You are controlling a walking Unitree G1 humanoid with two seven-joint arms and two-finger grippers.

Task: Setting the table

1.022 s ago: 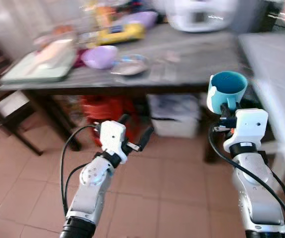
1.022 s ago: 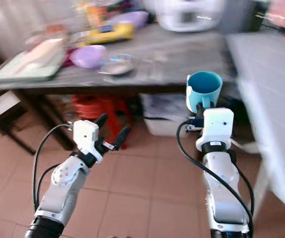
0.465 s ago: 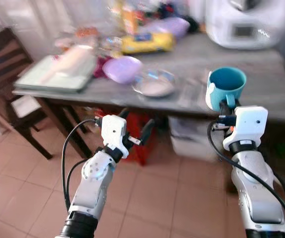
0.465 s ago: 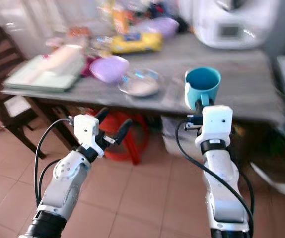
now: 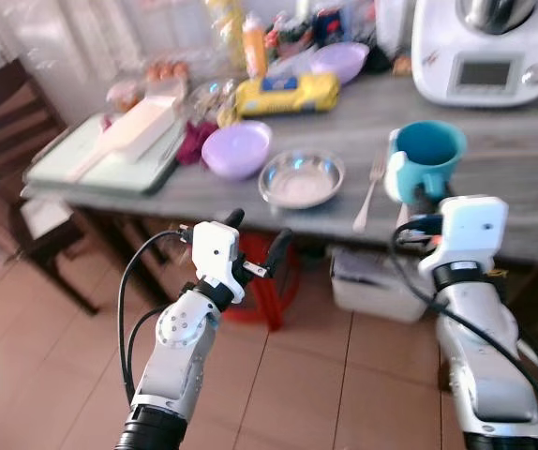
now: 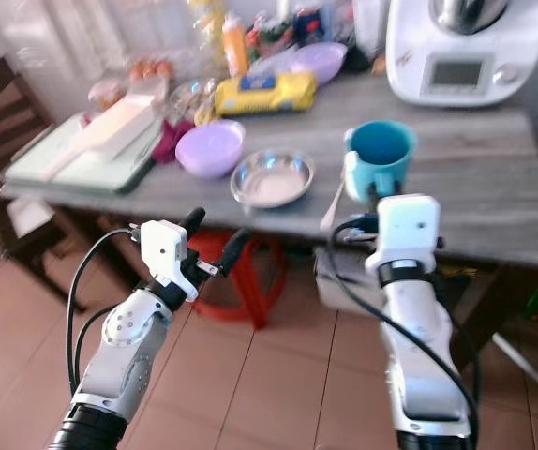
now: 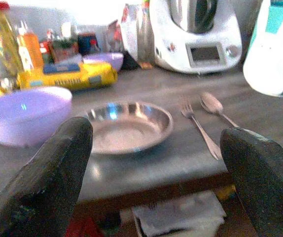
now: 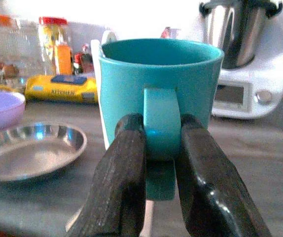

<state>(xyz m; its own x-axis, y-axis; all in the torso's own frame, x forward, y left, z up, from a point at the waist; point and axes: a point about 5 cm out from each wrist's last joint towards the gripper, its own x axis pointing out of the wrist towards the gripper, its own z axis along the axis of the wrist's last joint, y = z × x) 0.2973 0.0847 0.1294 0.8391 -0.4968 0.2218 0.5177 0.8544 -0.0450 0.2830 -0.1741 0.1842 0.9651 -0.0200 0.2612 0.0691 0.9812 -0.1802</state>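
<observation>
My right gripper (image 8: pixel 159 148) is shut on the handle of a teal mug (image 5: pixel 425 161), held upright in front of the grey table's near edge (image 5: pixel 250 199). On the table lie a steel dish (image 5: pixel 301 178), a fork (image 5: pixel 368 191) and a spoon (image 7: pixel 213 105) side by side, and a lilac bowl (image 5: pixel 236 148). My left gripper (image 5: pixel 256 236) hangs open in front of the table edge, nothing between its fingers (image 7: pixel 48 173), pointing toward the steel dish (image 7: pixel 126 126).
A white kitchen machine (image 5: pixel 489 47) stands at the table's back right. A yellow packet (image 5: pixel 278 92), bottles and a second lilac bowl (image 5: pixel 338 60) crowd the back. A green tray (image 5: pixel 100 150) lies at the left. A red stool (image 5: pixel 260 281) and a box stand under the table.
The camera has swung and come closer to the table, which now shows sharp. Both arms have risen a little, with the mug still held.
</observation>
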